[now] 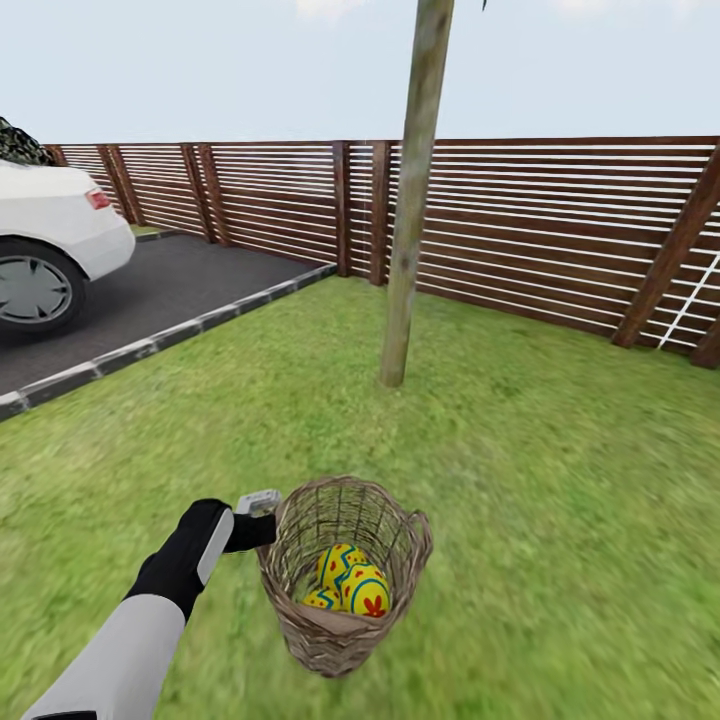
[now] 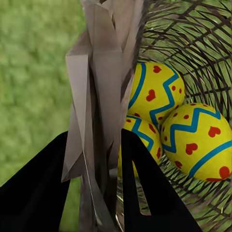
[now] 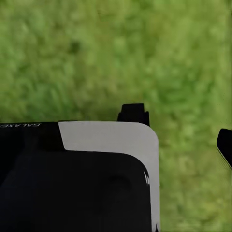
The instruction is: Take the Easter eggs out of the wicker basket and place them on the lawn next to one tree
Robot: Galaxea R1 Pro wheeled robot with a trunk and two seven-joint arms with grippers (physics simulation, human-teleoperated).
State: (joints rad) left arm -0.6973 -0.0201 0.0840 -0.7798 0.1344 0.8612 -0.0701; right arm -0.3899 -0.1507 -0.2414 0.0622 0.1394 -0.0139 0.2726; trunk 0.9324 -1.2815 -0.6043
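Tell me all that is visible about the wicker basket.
The wicker basket is a round bowl of brown woven twigs with open lattice sides, a thick rim and a small loop handle. It looks tilted, above the lawn. The left gripper clamps its rim. Three Easter eggs lie inside.

The left arm (image 1: 150, 610) reaches forward and low, white on the forearm and black at the wrist. Its left gripper (image 2: 94, 159) pinches the wicker basket (image 1: 345, 570) rim between two black fingers (image 2: 145, 188). The right gripper (image 3: 181, 130) points down over the lawn (image 3: 96, 53); its fingers look spread apart, though only their tips show.
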